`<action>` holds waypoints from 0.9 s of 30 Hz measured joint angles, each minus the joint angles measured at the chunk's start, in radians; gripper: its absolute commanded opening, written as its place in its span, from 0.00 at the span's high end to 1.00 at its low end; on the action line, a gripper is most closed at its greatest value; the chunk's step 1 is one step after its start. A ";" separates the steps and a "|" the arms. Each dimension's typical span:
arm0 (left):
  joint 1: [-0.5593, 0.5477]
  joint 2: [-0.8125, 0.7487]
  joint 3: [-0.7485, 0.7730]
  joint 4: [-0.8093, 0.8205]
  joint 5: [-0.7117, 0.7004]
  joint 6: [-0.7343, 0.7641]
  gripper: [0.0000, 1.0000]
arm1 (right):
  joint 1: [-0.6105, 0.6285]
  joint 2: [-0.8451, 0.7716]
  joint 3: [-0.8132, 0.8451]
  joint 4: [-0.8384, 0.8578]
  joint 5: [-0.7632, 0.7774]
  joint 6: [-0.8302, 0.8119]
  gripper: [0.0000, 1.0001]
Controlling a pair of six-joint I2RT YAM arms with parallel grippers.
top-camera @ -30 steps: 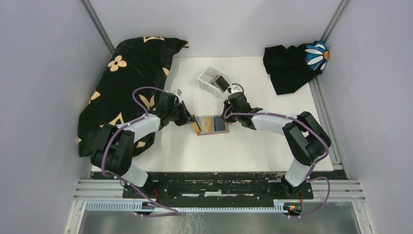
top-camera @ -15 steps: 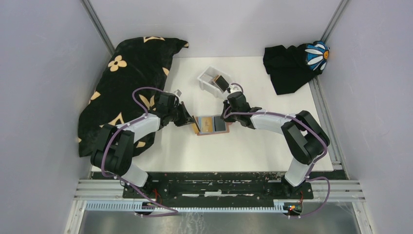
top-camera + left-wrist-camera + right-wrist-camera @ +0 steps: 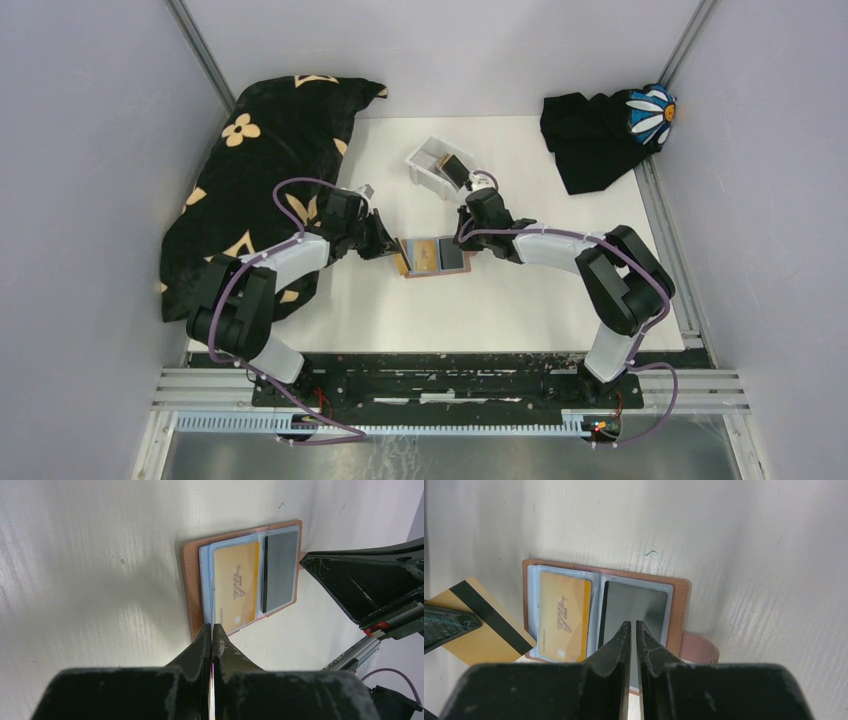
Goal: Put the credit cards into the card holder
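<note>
Table (image 3: 520, 300): white, with the card holder (image 3: 681, 592) near its middle.
Left gripper (image 3: 211, 630): pinched on a striped gold card (image 3: 479, 625) at the holder's left edge.
Right gripper (image 3: 633, 625): narrow slit, empty, over the holder's right page.
Card holder: open, flat.
Sleeves: gold VIP card (image 3: 237, 587) left, dark grey card (image 3: 280, 570) right.

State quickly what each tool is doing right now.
Left tool: closed, pinching a gold card.
Right tool: nearly closed over the card holder; any grip cannot be told.

Bright, even overhead light; soft shadows; wrist-view foregrounds blurred, dark.
</note>
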 measured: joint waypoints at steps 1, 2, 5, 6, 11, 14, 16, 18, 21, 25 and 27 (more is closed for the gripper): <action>-0.001 0.002 0.000 0.000 0.000 0.000 0.97 | 0.000 0.003 0.000 0.000 0.000 -0.001 0.87; -0.002 0.003 0.000 0.000 0.000 0.000 0.97 | 0.000 0.007 0.000 0.000 0.000 -0.001 0.87; -0.002 0.009 0.001 0.000 0.000 0.002 0.97 | 0.000 0.011 0.000 -0.003 0.000 -0.002 0.87; -0.003 0.012 0.001 0.000 0.000 0.002 0.97 | 0.000 0.011 0.000 -0.003 0.000 -0.002 0.87; -0.003 0.029 0.001 0.007 0.005 0.002 0.97 | 0.000 0.013 0.000 -0.003 0.000 -0.002 0.87; -0.003 0.044 0.001 0.028 0.025 0.001 0.97 | 0.000 0.021 0.000 -0.003 0.000 -0.002 0.88; -0.003 0.055 -0.001 0.053 0.043 0.001 0.97 | 0.000 0.026 0.000 -0.005 0.001 -0.002 0.87; -0.003 0.062 -0.009 0.079 0.058 0.000 0.97 | 0.000 0.029 0.000 -0.007 0.002 -0.003 0.88; -0.002 0.066 -0.027 0.114 0.075 -0.002 0.97 | 0.000 0.031 0.000 -0.007 0.003 -0.009 0.88; -0.002 0.065 -0.045 0.151 0.086 -0.014 0.97 | 0.000 0.033 0.000 -0.008 0.005 -0.011 0.88; -0.002 0.062 -0.051 0.163 0.089 -0.022 0.97 | 0.000 0.033 0.000 -0.008 0.008 -0.015 0.88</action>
